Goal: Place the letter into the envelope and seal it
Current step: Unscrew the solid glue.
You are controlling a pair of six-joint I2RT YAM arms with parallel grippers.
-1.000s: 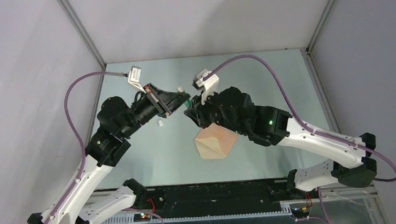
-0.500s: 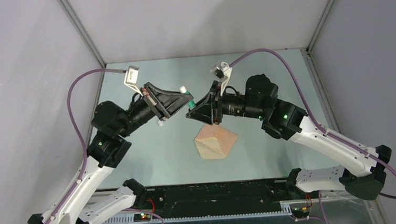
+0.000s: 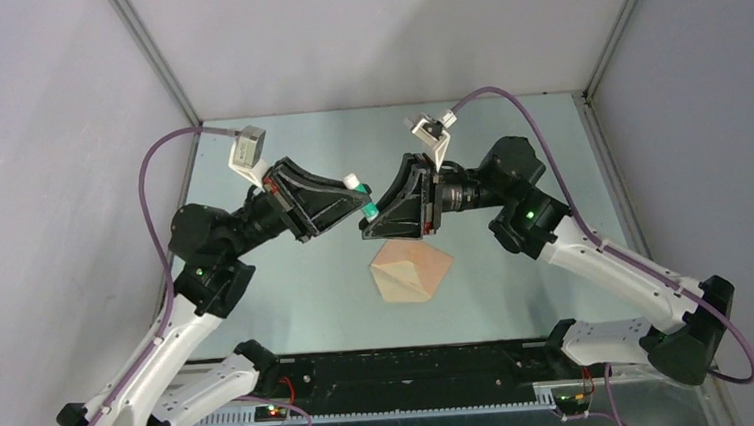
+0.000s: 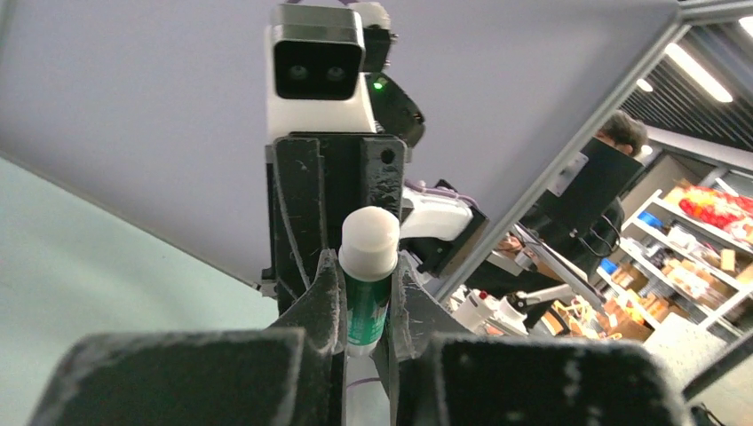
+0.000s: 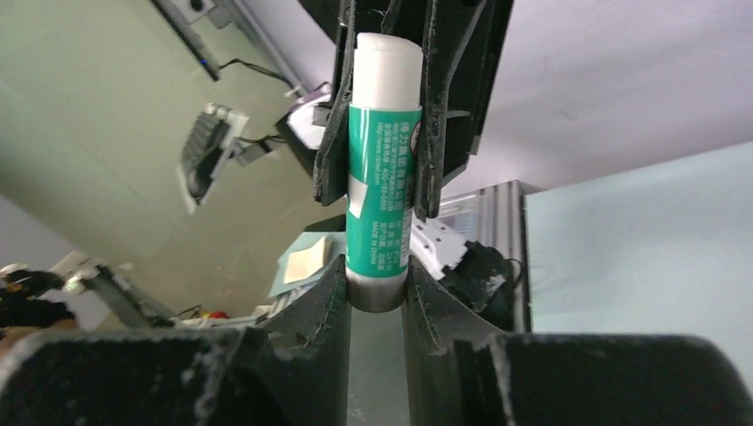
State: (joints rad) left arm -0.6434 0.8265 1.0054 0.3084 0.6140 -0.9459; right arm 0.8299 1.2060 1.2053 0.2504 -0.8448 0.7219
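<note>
Since the earlier frame my right arm (image 3: 596,253) has swung its elbow outward and rolled its wrist. My right pincer (image 5: 376,288) now lies level and points left, tip to tip with my left pincer (image 4: 367,280), which has risen slightly. The small tan kraft-paper envelope with diagonal seams (image 3: 412,271) has not moved. Both pincers are closed to a narrow gap on the same object, a green cylindrical glue stick with a white cap (image 5: 384,169), held in the air between them. My left fingers clamp the green barrel just under the white cap (image 4: 369,241), and my right fingers clamp the opposite end at the grey base. The stick's long axis runs across both approach lines, cap end toward the far side of the pale green table (image 3: 288,289). I judge the current step to be handing the stick from my left pincer to my right. The envelope lies flat on the table, below the two tips and toward the near edge. In the overhead view its far corner sits just under my right pincer, which makes the right arm the nearer one for carrying the stick down to it. The plain peach-tan letter does not show as a separate sheet, and I cannot tell whether it is already inside.
</note>
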